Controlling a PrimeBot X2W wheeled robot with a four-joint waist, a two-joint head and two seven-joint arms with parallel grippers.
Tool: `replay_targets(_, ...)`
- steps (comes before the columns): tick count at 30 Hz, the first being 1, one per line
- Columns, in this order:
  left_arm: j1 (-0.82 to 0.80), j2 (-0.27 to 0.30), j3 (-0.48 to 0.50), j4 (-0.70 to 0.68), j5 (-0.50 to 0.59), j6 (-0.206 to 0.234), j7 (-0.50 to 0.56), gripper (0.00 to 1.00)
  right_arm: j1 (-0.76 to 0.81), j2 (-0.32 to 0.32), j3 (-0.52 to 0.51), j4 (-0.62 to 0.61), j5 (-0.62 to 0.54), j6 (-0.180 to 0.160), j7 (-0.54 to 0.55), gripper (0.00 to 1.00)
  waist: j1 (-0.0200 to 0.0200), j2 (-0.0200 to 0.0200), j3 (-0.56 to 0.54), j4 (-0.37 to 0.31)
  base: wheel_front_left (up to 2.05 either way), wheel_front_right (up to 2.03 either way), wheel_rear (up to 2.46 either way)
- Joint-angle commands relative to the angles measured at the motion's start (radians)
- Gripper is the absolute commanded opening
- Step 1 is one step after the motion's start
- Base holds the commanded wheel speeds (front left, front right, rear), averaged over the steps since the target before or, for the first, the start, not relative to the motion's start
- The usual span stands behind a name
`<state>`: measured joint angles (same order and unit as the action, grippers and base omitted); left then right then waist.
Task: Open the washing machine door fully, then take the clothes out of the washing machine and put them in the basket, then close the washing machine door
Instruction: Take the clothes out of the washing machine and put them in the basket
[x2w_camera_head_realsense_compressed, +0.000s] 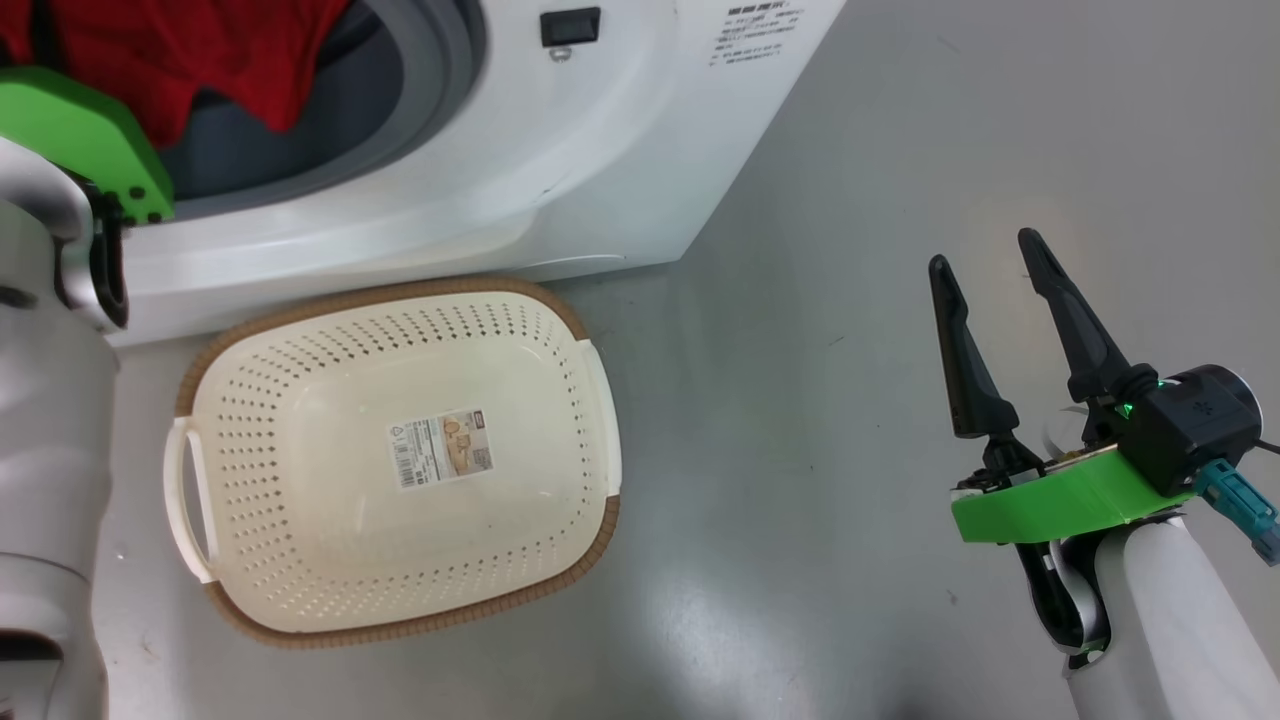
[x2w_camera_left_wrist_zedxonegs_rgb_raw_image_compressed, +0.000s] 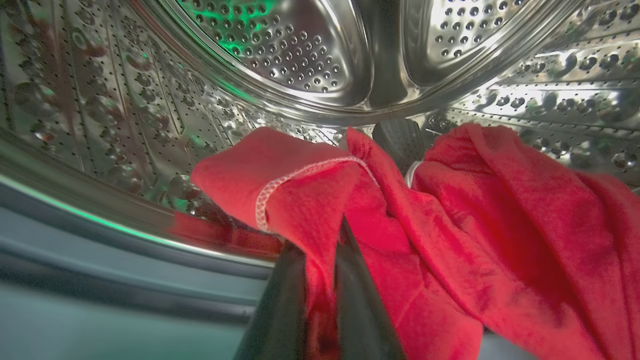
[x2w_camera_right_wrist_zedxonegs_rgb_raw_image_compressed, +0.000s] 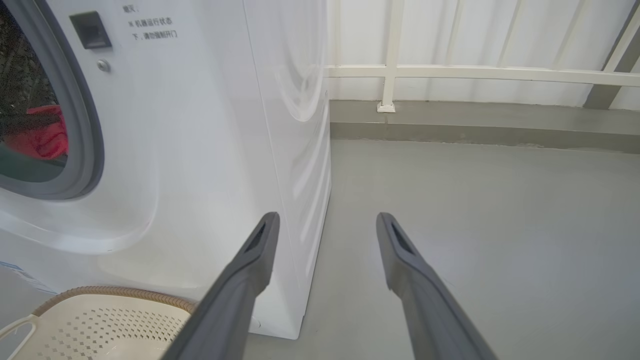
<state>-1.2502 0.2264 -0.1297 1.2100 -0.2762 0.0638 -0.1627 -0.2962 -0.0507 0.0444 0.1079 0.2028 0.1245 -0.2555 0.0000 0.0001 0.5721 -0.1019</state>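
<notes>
Inside one washing machine (x2w_camera_left_wrist_zedxonegs_rgb_raw_image_compressed: 280, 55), left gripper (x2w_camera_left_wrist_zedxonegs_rgb_raw_image_compressed: 320, 235) pinches the clothes (x2w_camera_left_wrist_zedxonegs_rgb_raw_image_compressed: 500, 210); near one basket (x2w_camera_head_realsense_compressed: 270, 400), right gripper (x2w_camera_head_realsense_compressed: 985, 250) spreads wide, empty.

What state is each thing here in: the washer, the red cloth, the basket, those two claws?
washing machine: mouth open, drum exposed.
clothes: inside the drum, one fold pinched.
basket: upright on the floor, empty.
left gripper: shut on the clothes.
right gripper: open, holding nothing, above the floor.

The grey floor (x2w_camera_head_realsense_compressed: 850, 350) before me carried the washing machine (x2w_camera_head_realsense_compressed: 620, 170), with the basket (x2w_camera_head_realsense_compressed: 320, 540) just in front of it.
</notes>
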Motion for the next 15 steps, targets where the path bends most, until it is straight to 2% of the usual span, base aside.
replay_targets(1, -0.009, 0.042, 0.016, -0.030, -0.007, -0.005, -0.021, 0.00, 0.000, 0.001, 0.018, -0.019, 0.011, 0.006, -0.006, 1.00, 0.0000, -0.0001, -0.006, 0.003, 0.00, 0.00, 0.00)
replay_targets(5, 0.007, 0.038, 0.018, -0.069, -0.017, -0.017, -0.071, 0.00, 0.003, 0.001, 0.017, -0.014, 0.012, 0.006, -0.006, 1.00, 0.0000, -0.0001, -0.026, 0.011, 0.00, 0.00, 0.00)
replay_targets(15, 0.127, 0.043, 0.019, -0.268, -0.004, 0.001, -0.098, 0.00, 0.015, 0.001, 0.021, -0.004, 0.018, 0.006, -0.006, 1.00, 0.0000, -0.0001, -0.078, 0.028, 0.00, 0.00, 0.00)
